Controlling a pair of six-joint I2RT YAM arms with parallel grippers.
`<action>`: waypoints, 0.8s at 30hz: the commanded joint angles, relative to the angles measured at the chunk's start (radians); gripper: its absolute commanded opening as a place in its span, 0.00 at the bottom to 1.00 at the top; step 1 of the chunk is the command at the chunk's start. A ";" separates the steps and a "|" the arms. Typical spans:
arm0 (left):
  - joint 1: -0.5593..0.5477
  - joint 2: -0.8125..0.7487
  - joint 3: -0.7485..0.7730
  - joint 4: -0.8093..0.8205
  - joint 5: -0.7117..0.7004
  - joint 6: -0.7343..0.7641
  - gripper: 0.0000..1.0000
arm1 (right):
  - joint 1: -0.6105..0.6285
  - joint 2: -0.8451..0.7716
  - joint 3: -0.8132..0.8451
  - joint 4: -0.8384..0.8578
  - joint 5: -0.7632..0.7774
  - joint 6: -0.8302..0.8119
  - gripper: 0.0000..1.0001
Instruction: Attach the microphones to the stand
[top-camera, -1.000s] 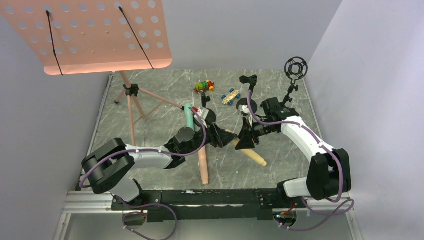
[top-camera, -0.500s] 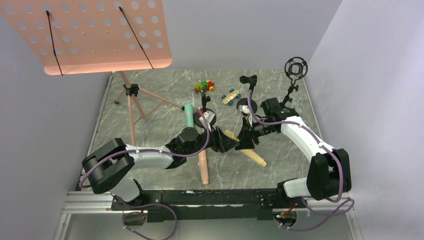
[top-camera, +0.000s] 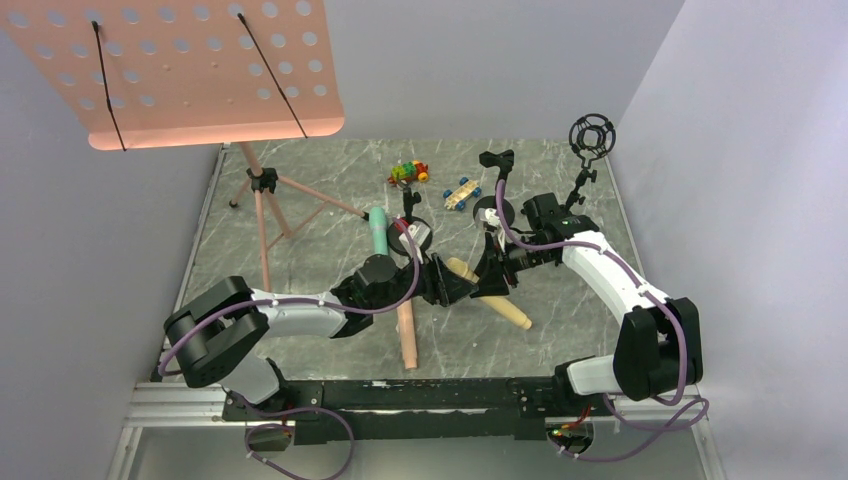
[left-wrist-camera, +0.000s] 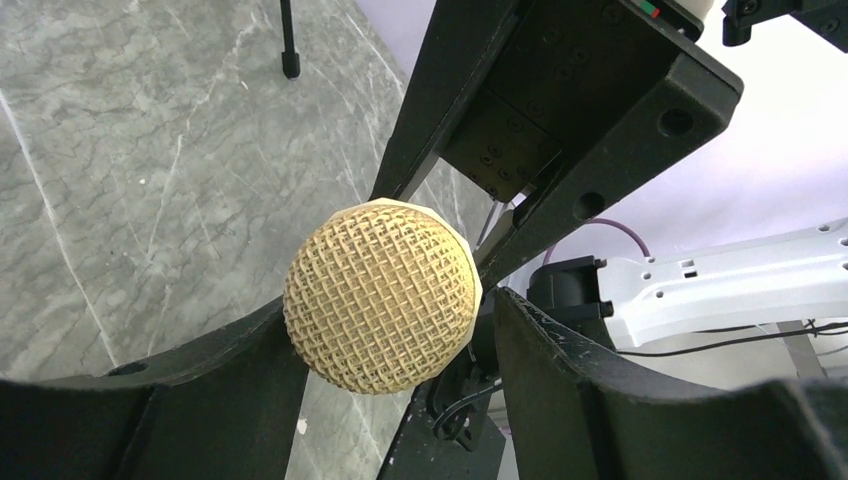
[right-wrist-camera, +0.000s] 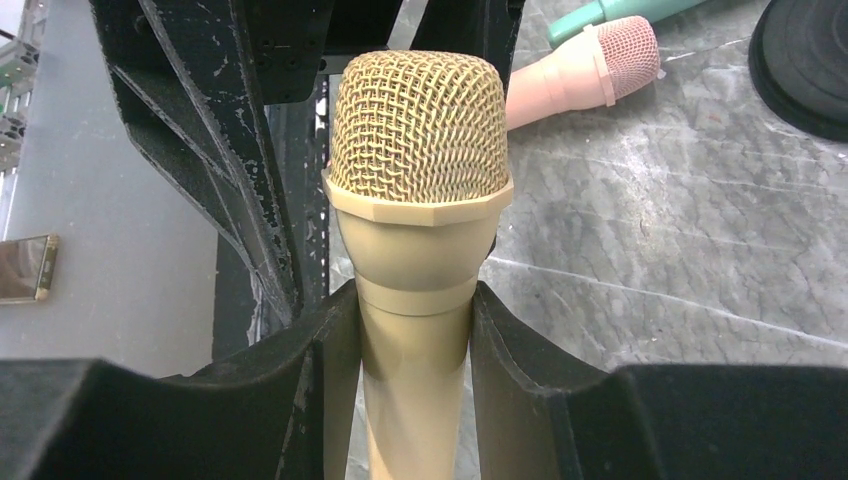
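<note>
At the far left a pink music stand is planted on the counter, clear of the work. Beside it the mint-green microphone and the peach-pink microphone are left lying flat, neither yet fitted; the pink one is partly covered by the left arm. The left gripper is set at the mesh head of the pale yellow microphone, its fingers spread either side with a gap showing, apparently to steady that end. The handle just below the head is pinched by the right gripper, so the microphone is carried slanted over the counter. Behind stand a round-based microphone stand, a second stand and a shock-mount stand. Two toy cars lie near the bases, which may crowd the approach.
</note>
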 joint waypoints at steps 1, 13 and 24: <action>-0.003 -0.037 0.004 0.064 -0.028 -0.014 0.70 | -0.001 -0.006 0.039 -0.001 -0.056 -0.047 0.24; -0.002 -0.058 -0.006 0.066 -0.047 -0.008 0.69 | -0.001 0.002 0.044 -0.012 -0.054 -0.059 0.24; 0.016 -0.075 -0.034 0.098 -0.049 -0.041 0.72 | -0.002 0.005 0.047 -0.027 -0.058 -0.075 0.25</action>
